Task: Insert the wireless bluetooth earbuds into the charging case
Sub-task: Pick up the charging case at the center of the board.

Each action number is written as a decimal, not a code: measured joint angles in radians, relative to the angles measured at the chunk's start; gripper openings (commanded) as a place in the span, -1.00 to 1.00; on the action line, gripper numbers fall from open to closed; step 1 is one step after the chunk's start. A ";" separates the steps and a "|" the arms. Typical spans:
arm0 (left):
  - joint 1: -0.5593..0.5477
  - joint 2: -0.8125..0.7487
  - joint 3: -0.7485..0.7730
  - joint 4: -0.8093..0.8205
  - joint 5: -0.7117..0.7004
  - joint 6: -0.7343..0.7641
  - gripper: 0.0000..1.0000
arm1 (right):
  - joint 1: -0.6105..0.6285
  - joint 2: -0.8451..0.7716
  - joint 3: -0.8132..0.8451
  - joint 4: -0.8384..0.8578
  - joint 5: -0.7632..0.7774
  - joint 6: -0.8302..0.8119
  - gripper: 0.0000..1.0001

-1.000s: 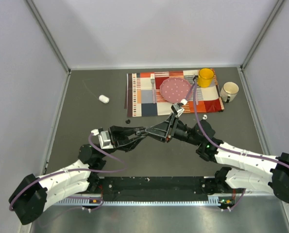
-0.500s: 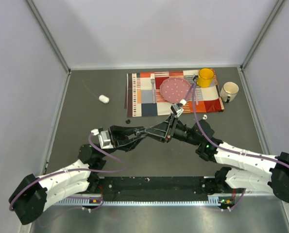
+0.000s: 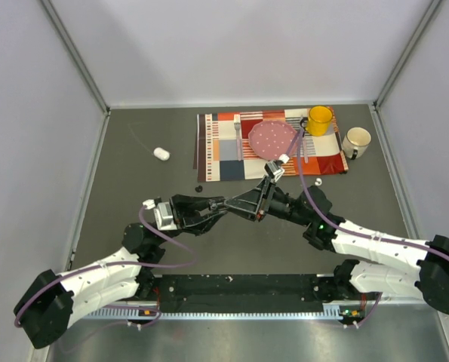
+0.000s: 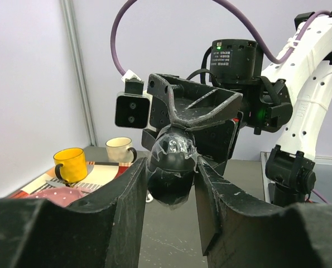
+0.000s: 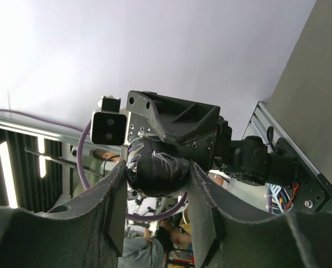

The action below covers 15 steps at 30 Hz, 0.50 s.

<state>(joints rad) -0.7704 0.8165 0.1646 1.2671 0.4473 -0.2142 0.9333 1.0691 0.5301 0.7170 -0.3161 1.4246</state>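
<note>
A black oval charging case [image 3: 237, 205] wrapped in clear tape hangs above the table's middle, gripped from both sides. My left gripper [image 3: 229, 205] is shut on it from the left, and the case sits between its fingertips in the left wrist view [image 4: 173, 163]. My right gripper [image 3: 246, 205] is shut on it from the right, as the right wrist view [image 5: 154, 165] shows. A tiny black earbud [image 3: 198, 188] lies on the table just behind the grippers. A tiny white earbud [image 3: 318, 181] lies by the cloth's near right corner. A second white earbud is not in view.
A white oval pod [image 3: 161, 154] lies at the back left. A checked cloth [image 3: 224, 147] at the back carries a pink plate [image 3: 272, 139] and a yellow mug [image 3: 319, 120]. A white mug [image 3: 356, 141] stands right of it.
</note>
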 measured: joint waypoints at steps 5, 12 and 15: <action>0.000 0.000 0.000 -0.007 0.000 0.000 -0.21 | 0.000 -0.003 0.000 -0.003 0.001 -0.002 -1.00; 0.000 0.000 0.000 -0.006 0.001 0.000 -1.00 | 0.000 -0.003 0.000 -0.002 0.001 0.000 -0.86; 0.000 0.000 0.000 -0.007 0.000 0.000 -1.00 | 0.000 -0.003 0.000 -0.002 0.001 -0.002 -0.32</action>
<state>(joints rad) -0.7704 0.8162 0.1650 1.2602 0.4469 -0.2142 0.9333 1.0664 0.5301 0.7147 -0.3149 1.4231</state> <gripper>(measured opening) 0.353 0.401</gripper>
